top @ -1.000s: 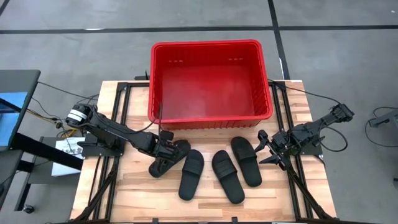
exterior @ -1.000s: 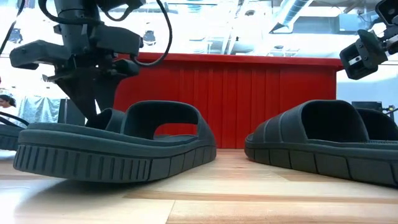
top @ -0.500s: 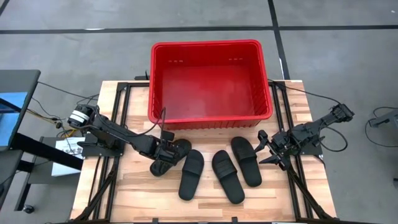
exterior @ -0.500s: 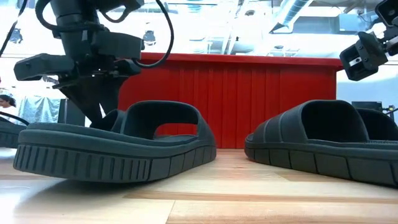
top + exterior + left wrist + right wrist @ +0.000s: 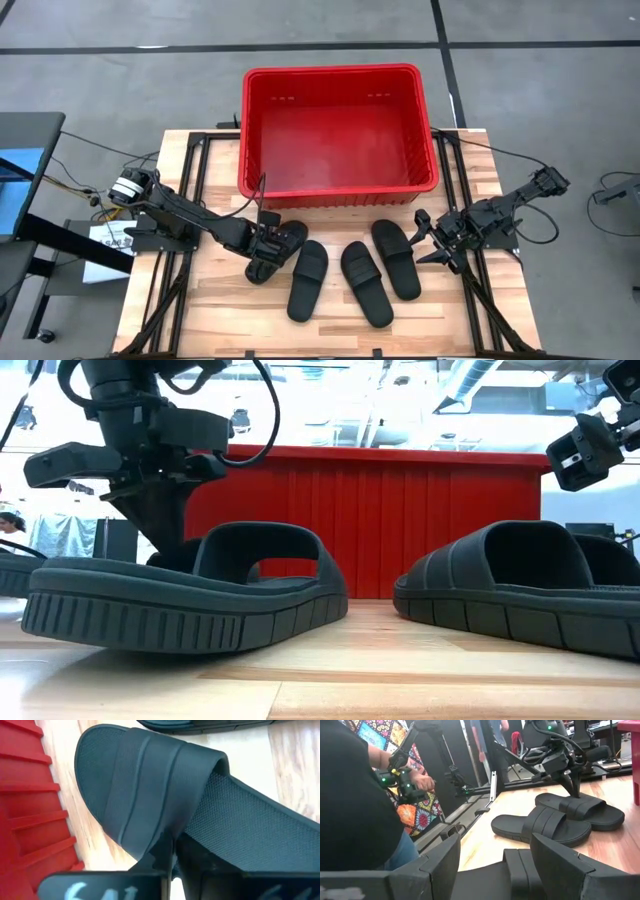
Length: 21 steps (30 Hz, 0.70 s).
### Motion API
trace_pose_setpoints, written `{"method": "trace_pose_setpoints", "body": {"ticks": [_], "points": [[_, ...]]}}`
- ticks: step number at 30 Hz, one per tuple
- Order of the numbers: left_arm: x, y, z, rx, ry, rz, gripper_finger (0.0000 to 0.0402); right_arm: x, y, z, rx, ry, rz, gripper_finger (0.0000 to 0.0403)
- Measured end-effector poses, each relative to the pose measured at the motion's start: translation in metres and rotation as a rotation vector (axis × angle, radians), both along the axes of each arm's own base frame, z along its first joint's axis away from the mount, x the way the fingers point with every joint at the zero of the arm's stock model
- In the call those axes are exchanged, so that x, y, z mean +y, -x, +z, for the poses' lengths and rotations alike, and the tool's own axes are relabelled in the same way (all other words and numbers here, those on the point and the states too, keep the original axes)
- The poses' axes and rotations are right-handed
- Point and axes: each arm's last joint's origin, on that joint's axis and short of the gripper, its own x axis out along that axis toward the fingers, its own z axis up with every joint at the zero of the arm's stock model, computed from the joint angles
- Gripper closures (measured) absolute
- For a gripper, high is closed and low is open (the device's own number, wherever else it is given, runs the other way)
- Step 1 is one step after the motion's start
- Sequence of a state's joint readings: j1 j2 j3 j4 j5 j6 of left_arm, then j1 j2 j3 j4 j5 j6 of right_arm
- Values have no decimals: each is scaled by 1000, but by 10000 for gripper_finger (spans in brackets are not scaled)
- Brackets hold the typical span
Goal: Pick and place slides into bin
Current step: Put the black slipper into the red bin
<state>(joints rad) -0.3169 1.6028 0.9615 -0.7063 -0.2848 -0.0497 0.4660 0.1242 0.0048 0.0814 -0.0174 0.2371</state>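
Note:
Four black slides lie in a row on the wooden table in front of the red bin (image 5: 340, 72). My left gripper (image 5: 267, 240) is down on the leftmost slide (image 5: 260, 268) and shut beside its strap (image 5: 135, 785). In the low view, the near slide (image 5: 190, 600) hides its fingertips. My right gripper (image 5: 428, 240) stands open just right of the rightmost slide (image 5: 396, 258). In the right wrist view, that slide (image 5: 520, 870) shows low between the spread fingers. The two middle slides (image 5: 308, 280) (image 5: 366, 283) lie flat on their soles. My left gripper is shut beside the side edge of the leftmost slide's strap (image 5: 172, 832), close to where the strap joins the sole. The fingers come from above, slanting in from the table's left. The slide rests on the table.
The bin stands at the table's far middle with its inside bare. Black frame rails (image 5: 190, 190) run along both sides of the table. A person (image 5: 360, 810) holding a device is beyond the table in the right wrist view.
My left gripper has shut beside the leftmost slide's strap. The slide stays on the table.

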Motion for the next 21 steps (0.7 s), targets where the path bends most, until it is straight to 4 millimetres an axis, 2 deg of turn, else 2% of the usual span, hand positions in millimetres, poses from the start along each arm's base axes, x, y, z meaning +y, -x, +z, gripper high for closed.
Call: {"method": "trace_pose_setpoints", "body": {"ticks": [10,21], "points": [[-8,2,1,-12,5,25,401,0,0,0,0,0,0,170],[-24,3,20,3,28,32,401,0,0,0,0,0,1,170]]}}
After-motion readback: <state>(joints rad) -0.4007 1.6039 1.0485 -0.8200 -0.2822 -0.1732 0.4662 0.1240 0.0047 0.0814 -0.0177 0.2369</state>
